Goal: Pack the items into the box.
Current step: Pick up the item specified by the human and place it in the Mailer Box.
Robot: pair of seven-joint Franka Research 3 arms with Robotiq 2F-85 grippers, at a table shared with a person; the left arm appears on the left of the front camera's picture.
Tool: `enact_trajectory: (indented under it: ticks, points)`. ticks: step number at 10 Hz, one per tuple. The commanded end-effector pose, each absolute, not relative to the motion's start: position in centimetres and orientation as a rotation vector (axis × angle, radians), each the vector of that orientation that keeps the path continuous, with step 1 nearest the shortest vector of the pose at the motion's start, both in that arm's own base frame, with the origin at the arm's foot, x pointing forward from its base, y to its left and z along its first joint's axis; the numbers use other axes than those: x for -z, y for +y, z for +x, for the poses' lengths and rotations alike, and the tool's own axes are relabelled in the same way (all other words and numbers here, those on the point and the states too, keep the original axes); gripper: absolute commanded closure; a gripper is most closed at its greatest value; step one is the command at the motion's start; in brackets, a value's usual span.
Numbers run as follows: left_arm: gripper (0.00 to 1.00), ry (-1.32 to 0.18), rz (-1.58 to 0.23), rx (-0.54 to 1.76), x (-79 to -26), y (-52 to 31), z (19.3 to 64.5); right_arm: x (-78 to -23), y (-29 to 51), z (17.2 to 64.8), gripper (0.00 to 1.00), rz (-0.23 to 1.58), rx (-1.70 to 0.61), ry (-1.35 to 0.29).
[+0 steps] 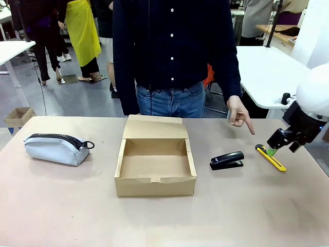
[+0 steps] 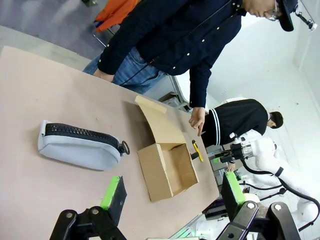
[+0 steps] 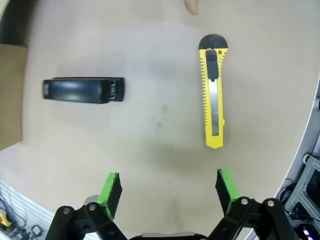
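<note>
Right gripper [image 1: 273, 150] [image 3: 169, 182] released, jaws wide, nothing between the green pads, hanging some way above the table, nearer the plain yellow end of the utility knife [image 1: 271, 158] [image 3: 213, 95]. Knife flat on the table [image 1: 61, 206], far right side. Stapler [image 1: 226, 160] [image 3: 83, 90] flat too, between knife and box [image 1: 154, 186], apart from both. Person's hand [image 1: 237, 114] points a finger down near the knife, close to the gripper but not touching it. Nothing else is around the knife.

Left gripper [image 2: 172, 187] released, pads apart, held high over the table.

Box sits mid-table, open, lid flap back toward the person; both items are outside it. Grey zip pouch [image 1: 54, 148] [image 2: 77, 147] lies well left of the box.

Right wrist view gives the knife's metal slider and rounded black cap, with the stapler crosswise to it. Left wrist view gives pouch, box [image 2: 156, 175], knife [image 2: 198, 151] and the right arm beyond.

Table top plain tan, matte. White tables, grey floor, people standing behind.
</note>
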State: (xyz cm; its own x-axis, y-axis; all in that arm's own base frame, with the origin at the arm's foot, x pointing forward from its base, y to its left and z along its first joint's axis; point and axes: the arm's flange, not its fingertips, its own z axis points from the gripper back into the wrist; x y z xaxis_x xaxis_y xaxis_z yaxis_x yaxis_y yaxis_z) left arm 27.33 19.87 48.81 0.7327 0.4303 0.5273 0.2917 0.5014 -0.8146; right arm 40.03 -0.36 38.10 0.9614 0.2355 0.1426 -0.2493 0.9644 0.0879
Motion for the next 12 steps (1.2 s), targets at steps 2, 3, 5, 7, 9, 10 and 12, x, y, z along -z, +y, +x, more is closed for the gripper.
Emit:
enact_trajectory:
  ticks: [2,3,5,7,9,10,12]
  points:
    - [0.00,-0.814,-1.086,-0.077,-48.9,19.9,27.5,-34.5,-1.7,43.5,0.00,0.084,-0.242,-0.077]
    - [0.00,-0.814,-1.086,-0.077,-48.9,19.9,27.5,-33.2,-1.8,44.6,0.00,0.054,-0.240,-0.056]
    - [0.00,-0.814,-1.086,-0.077,-48.9,19.9,27.5,-30.7,-1.9,45.8,0.00,0.062,-0.252,-0.022]
    - [0.00,-0.814,-1.086,-0.077,-48.9,19.9,27.5,-29.1,-2.0,46.4,0.00,0.062,-0.258,-0.013]
    - [0.00,-0.814,-1.086,-0.077,-48.9,19.9,27.5,-29.3,-2.1,46.6,0.00,0.037,-0.272,-0.061]
    - [0.00,-0.814,-1.086,-0.077,-48.9,19.9,27.5,-29.3,-2.0,46.6,0.00,0.033,-0.279,-0.070]
    - [0.00,-0.814,-1.086,-0.077,-48.9,19.9,27.5,-29.4,-1.8,46.7,0.00,0.005,-0.275,-0.109]
